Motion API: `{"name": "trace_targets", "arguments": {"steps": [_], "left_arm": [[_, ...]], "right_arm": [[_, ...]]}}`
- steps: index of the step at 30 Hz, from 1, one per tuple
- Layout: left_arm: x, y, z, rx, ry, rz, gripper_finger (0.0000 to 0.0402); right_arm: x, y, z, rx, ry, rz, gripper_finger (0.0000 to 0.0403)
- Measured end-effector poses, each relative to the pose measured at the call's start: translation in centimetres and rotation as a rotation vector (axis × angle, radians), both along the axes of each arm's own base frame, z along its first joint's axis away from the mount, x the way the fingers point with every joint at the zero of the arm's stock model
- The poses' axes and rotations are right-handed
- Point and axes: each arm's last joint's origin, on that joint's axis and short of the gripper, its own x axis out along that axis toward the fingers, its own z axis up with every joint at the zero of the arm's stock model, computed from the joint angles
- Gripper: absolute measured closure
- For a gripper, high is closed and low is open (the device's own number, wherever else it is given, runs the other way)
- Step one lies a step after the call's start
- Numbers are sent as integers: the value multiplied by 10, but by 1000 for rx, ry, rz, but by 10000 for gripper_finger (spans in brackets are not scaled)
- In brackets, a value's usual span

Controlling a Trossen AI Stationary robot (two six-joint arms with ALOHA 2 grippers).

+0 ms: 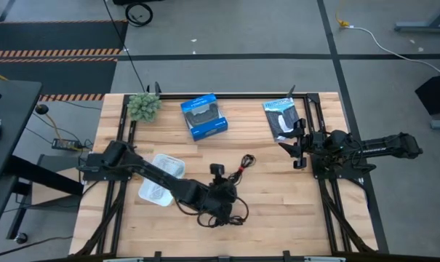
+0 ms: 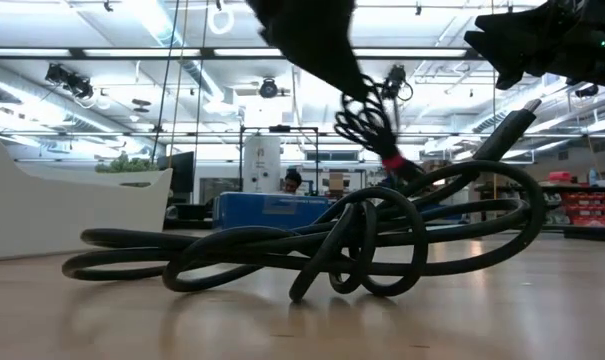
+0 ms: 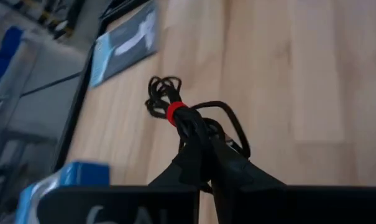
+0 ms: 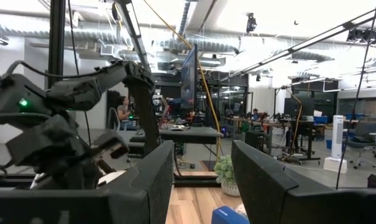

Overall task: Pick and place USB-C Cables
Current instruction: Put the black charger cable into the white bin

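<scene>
My left gripper (image 1: 230, 178) is near the table's middle, shut on the black cable with a red tie (image 3: 175, 112), which also shows in the high view (image 1: 243, 164) and the low view (image 2: 370, 118). The black cable with a silvery-grey plug end (image 2: 527, 105) lies as a loose coil on the wood (image 1: 220, 212), just nearer than my left gripper. I cannot make out the white cable. My right gripper (image 1: 298, 151) is open and empty at the right, near the packet. My left gripper pinches the gathered strands of the cable (image 3: 191, 134) between its two fingers, just behind the red tie (image 3: 174, 114). The fingers lie along the bundle. The small coil beyond the tie (image 3: 161, 93) sticks out past the fingertips. In the low view the cable is off the table by the fingers; its lower end is hidden behind the other cable.
A white tray (image 1: 177, 161) lies on the table's left part beside my left arm. A blue box (image 1: 204, 116) and a black-and-white packet (image 1: 281, 116) lie at the far side, and a small green plant (image 1: 143, 106) stands at the far left. Bare wood lies between the grippers.
</scene>
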Motion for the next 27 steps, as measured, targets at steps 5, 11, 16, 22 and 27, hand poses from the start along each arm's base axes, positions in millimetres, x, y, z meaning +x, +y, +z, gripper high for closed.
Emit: {"name": "trace_targets", "arguments": {"steps": [5,11,16,22,27], "left_arm": [[-21,-4,4,39,25,94,383],[-48,-9,11,27,19,206,383],[-75,-15,18,21,10,289,383],[-100,-21,29,-25,-10,361,383],[-124,-21,44,-52,-15,411,383]], "right_arm": [[0,0,0,0,1,-1,234],[0,0,0,0,1,0,234],[0,0,0,0,1,0,234],[0,0,0,0,1,-1,234],[0,0,0,0,0,-1,234]]}}
